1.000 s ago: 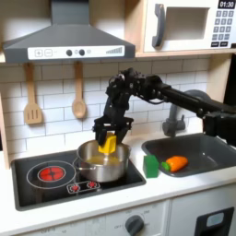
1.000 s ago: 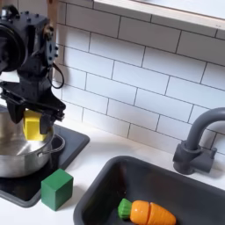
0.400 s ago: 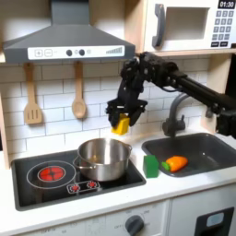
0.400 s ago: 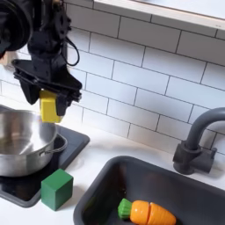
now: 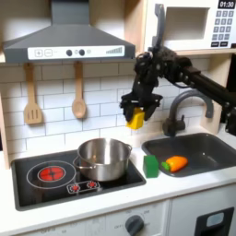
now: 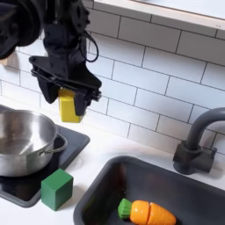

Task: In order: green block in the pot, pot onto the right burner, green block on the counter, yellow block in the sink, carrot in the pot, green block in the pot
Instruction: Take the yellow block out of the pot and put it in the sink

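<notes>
range hood (image 5: 64,41), microwave (image 5: 189,25), 2 wooden utensils (image 5: 33,112), white tile wall (image 6: 158,83), faucet (image 6: 195,141)

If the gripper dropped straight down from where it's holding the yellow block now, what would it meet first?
Probably the counter between the pot and the sink, near the green block. The gripper holds the yellow block above that strip, short of the basin; depth is uncertain.

Shiny polished metal pot (image 6: 25,141); matt green block (image 6: 57,188); glossy white wall tiles (image 6: 158,88); smooth pale counter (image 6: 105,158)
</notes>
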`<state>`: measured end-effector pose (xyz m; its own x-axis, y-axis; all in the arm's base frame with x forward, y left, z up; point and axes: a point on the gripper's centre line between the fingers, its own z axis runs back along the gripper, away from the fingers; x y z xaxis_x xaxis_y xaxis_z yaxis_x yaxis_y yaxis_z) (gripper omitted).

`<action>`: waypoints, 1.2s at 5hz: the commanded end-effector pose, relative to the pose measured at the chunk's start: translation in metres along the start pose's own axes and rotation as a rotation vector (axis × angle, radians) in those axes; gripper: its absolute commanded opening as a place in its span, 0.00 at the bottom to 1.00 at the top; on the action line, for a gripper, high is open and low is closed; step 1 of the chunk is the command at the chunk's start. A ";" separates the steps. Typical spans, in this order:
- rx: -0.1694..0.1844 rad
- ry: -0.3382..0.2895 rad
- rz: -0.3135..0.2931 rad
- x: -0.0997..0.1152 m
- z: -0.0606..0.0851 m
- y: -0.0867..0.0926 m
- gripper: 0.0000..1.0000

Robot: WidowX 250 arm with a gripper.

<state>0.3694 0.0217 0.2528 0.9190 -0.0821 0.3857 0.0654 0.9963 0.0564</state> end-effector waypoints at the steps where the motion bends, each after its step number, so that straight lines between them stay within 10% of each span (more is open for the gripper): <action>1: -0.071 0.037 -0.062 -0.021 -0.002 -0.031 0.00; 6: -0.176 0.159 -0.160 -0.061 -0.044 -0.092 0.00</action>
<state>0.3235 -0.0652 0.1884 0.9354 -0.2509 0.2493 0.2742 0.9596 -0.0632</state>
